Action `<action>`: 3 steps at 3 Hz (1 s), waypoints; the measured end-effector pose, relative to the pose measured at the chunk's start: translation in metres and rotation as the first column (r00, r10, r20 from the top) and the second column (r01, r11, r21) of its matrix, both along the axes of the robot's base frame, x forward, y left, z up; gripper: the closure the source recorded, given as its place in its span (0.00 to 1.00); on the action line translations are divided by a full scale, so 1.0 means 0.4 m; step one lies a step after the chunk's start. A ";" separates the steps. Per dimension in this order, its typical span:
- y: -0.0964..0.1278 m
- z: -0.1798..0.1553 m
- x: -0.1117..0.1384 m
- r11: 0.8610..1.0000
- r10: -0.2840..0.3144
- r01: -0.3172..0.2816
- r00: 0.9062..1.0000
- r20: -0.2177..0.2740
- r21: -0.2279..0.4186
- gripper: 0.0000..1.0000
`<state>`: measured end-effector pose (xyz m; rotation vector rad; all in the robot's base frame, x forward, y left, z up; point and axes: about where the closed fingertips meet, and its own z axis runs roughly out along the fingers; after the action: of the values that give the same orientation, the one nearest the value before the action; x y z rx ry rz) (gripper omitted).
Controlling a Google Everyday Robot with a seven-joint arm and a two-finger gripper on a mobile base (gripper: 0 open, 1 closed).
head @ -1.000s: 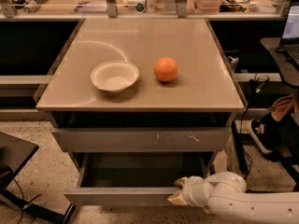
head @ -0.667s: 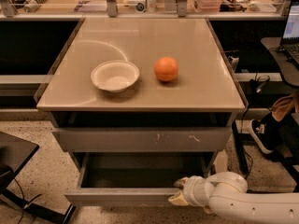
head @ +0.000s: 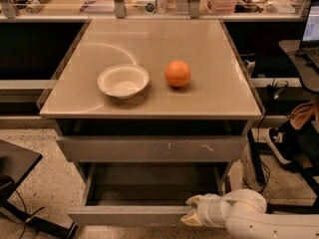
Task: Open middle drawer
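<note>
My hand sits low at the right part of the front lip of the middle drawer. One fingertip is on the inner side of the lip and the other on the outer face. It looks clamped on that lip, though the shadow there keeps me from being sure of the contact.

The drawer stands pulled out, its front running away to the left of my hand and its side walls reaching back under the cabinet. Its tray, just beyond my hand and to the left, shows only a dim bare bottom. Above and beyond my hand, the scuffed top front sits back in the cabinet.

Past the drawer's far left corner lies open speckled floor, with a dark desk corner further left. Up and to the right of my hand, cables and a shoe crowd the space.

High above my hand on the surface, a white bowl sits empty. An orange rests to its right, apart from it.
</note>
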<state>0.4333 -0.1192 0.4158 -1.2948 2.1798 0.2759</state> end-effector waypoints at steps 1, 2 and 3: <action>0.000 0.007 0.004 1.000 -0.004 0.004 1.000 0.005 -0.001 1.00; 0.004 0.002 -0.021 1.000 0.012 -0.012 1.000 0.000 -0.014 1.00; 0.004 0.005 -0.021 1.000 0.012 -0.012 1.000 0.000 -0.014 1.00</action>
<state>0.4248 -0.1176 0.4178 -1.3161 2.1777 0.2658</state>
